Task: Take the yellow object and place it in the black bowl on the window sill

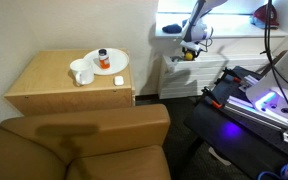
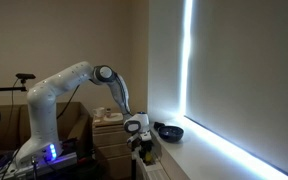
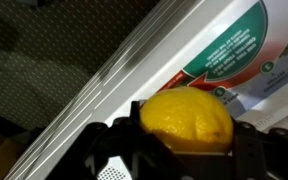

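Yellow and dimpled, the lemon [image 3: 184, 118] sits pinched in the gripper [image 3: 184, 140]. The black fingers [image 3: 106, 148] press on both its sides, so it is held in the air, off every surface. A white surface with a printed label lies behind it in the wrist view. In an exterior view the black bowl [image 2: 169, 132] rests on the window sill [image 2: 189, 160], near the gripper but apart from it. A wooden cabinet [image 1: 44, 90] carries a white plate [image 1: 114, 66], a mug [image 1: 81, 72] and an orange jar [image 1: 103, 58].
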Robot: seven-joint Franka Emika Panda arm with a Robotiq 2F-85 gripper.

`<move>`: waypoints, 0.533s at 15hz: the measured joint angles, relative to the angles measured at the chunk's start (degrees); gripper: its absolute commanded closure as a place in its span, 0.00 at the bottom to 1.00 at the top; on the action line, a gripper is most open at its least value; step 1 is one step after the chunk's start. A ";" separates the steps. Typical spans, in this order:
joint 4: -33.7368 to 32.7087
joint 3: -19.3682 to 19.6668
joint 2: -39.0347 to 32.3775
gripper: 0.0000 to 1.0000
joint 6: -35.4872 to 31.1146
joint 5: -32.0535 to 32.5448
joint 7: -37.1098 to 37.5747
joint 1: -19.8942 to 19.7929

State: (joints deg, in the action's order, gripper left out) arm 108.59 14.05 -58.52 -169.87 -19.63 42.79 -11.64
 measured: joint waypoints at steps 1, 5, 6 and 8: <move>-0.07 0.19 -0.39 0.55 0.01 -0.02 -0.02 0.40; 2.91 0.48 -0.49 0.55 -6.08 0.01 -3.11 1.64; 5.12 0.19 -0.20 0.55 -9.91 -0.01 -4.79 1.59; 11.04 -0.71 0.98 0.55 -19.79 -0.03 -8.63 1.09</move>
State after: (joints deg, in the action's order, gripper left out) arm 119.63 13.34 -57.55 -189.66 -19.66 34.16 -10.55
